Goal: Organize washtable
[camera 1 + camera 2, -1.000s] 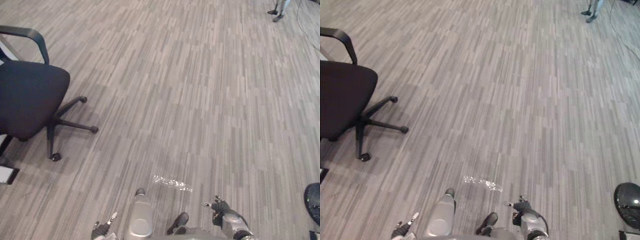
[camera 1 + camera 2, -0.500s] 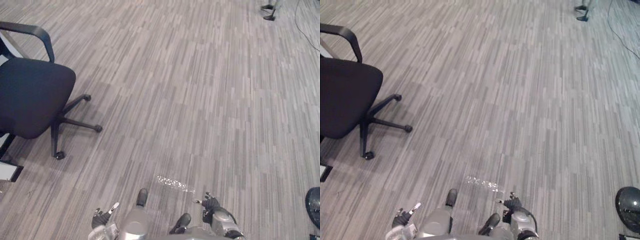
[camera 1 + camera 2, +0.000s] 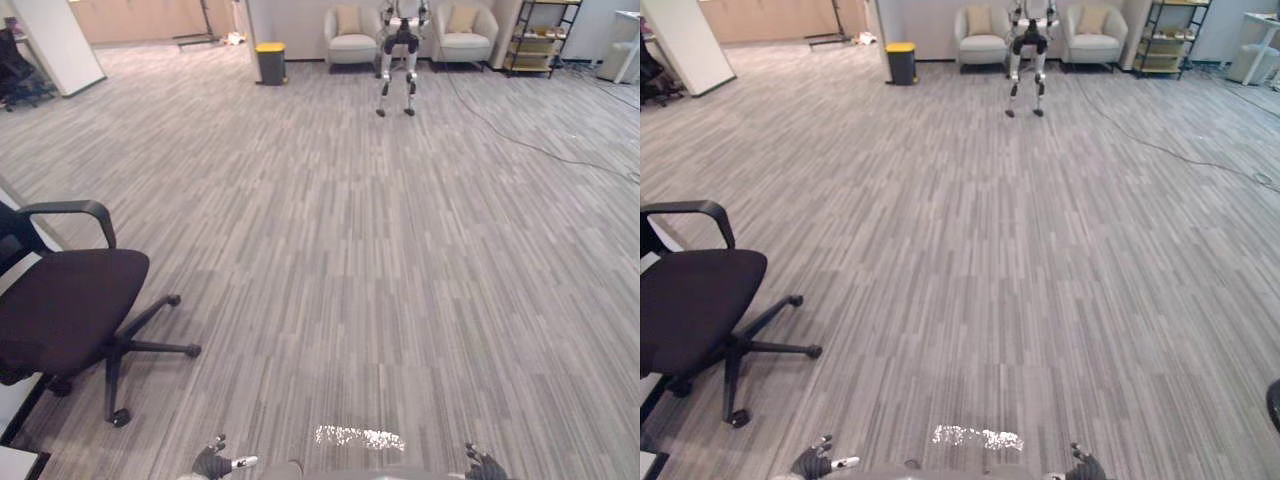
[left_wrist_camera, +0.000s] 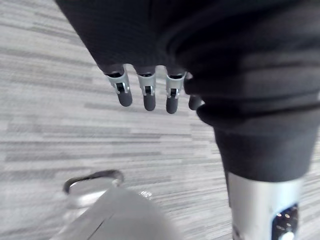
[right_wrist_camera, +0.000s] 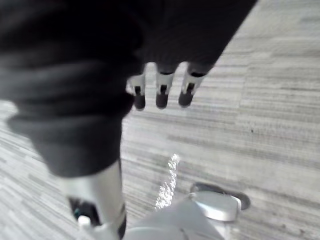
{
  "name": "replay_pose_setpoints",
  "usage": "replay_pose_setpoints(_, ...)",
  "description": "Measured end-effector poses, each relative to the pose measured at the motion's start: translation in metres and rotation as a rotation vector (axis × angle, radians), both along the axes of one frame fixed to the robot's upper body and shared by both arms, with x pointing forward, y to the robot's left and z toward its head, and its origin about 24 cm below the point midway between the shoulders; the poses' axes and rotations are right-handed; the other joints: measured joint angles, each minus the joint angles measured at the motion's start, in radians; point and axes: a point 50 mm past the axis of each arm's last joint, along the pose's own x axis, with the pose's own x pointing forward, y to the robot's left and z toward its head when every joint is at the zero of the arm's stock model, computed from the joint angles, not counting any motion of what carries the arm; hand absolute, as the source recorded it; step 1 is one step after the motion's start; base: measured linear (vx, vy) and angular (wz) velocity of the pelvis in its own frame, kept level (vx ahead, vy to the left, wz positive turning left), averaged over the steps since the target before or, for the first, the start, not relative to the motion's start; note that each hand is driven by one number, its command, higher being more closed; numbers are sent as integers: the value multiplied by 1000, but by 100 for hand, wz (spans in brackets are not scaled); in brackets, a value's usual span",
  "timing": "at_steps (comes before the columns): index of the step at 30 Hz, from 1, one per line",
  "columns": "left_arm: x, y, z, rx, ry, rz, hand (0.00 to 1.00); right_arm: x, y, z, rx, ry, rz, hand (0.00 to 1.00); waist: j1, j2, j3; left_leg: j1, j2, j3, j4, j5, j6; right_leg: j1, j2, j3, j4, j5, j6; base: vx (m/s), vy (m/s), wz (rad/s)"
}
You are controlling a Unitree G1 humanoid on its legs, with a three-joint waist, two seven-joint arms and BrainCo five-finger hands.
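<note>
The left hand's fingers (image 4: 145,96) are straight and loosely spread, dark tips pointing down at the floor (image 3: 330,250), with nothing between them. The thumb (image 4: 264,207) sticks out apart from them. The right hand's fingers (image 5: 161,93) hang the same way, straight and relaxed above the floor and holding nothing.

From the head camera, the left hand (image 3: 215,464) sits at the bottom edge, left of centre. The right hand (image 3: 483,467) sits at the bottom edge, right of centre. Between them a bright patch of glare (image 3: 358,437) lies on the grey striped floor.

A black office chair (image 3: 70,320) on castors stands to the robot's left, its armrest raised and its star base spread on the floor. Ahead lies a wide stretch of open floor. At the far wall stand a yellow-topped bin (image 3: 271,62) and two pale armchairs (image 3: 352,22), with another robot (image 3: 400,45) standing between the armchairs. A shelf rack (image 3: 545,38) stands at the far right, and a thin cable (image 3: 520,142) trails across the floor near it. A white partition (image 3: 50,45) stands at the far left.

It cannot be told which of these things the task concerns.
</note>
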Motion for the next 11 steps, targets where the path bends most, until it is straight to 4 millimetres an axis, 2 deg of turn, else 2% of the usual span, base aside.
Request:
replay_pose_setpoints(2, -10, -5, -2, -19, 21, 30, 0, -4, 0, -2, -6, 18, -13, 0, -4, -3, -3, 2, -5, 12, -12, -8, -6, -14, -12, 3, 17, -21, 9, -73, 50, 5)
replay_pose_setpoints(3, -14, -2, -2, -10, 23, 57, 0, 2, -1, -1, -14, 2, -15, 0, 2, -4, -2, 0, -6, 11, -22, -4, -11, -19, -17, -7, 3, -20, 12, -114, 74, 2)
replay_pose_setpoints(4, -8, 3, 0, -15, -66, 244, 0, 2, -2, -3, -39, -15, -99, 0, 8, -4, -10, -37, -19, -30, -16, 3, -24, -27, -59, -111, -64, -13, 6, -48, 157, 11)
replay_pose_setpoints(5, 3, 6, 3, -5, -144, 357, 0, 3, 2, -5, -45, -28, -186, 0, 31, 4, -13, -113, -17, -96, 73, -10, -6, -9, -67, -230, -179, 23, 12, 15, 177, 6)
replay_pose_setpoints(6, 4, 8, 4, 0, -167, 406, 0, 5, 2, -5, -52, -37, -218, 0, 54, 24, -11, -121, -10, -115, 69, -19, 1, 4, -66, -293, -210, 34, 17, 119, 229, 5)
replay_pose_setpoints(7, 12, 14, 6, 12, -206, 480, 0, 15, 4, -5, -52, -57, -241, 0, 78, -6, 26, -110, -11, -121, 5, -36, -9, 0, -115, -427, -226, 85, 42, 79, 175, 8)
replay_pose_setpoints(9, 13, 21, 7, 25, -217, 532, 0, 25, 19, -7, -11, -72, -239, 0, 79, -47, 50, -109, -22, -146, -35, -5, -17, 35, -128, -497, -297, 163, 51, 18, 104, 50)
replay_pose_setpoints(11, 5, 17, 4, 19, -194, 566, 0, 30, 21, -6, -5, -87, -240, 0, 96, -54, 50, -81, -27, -145, -50, -3, -18, 80, -122, -505, -354, 197, 56, 38, 22, 31)
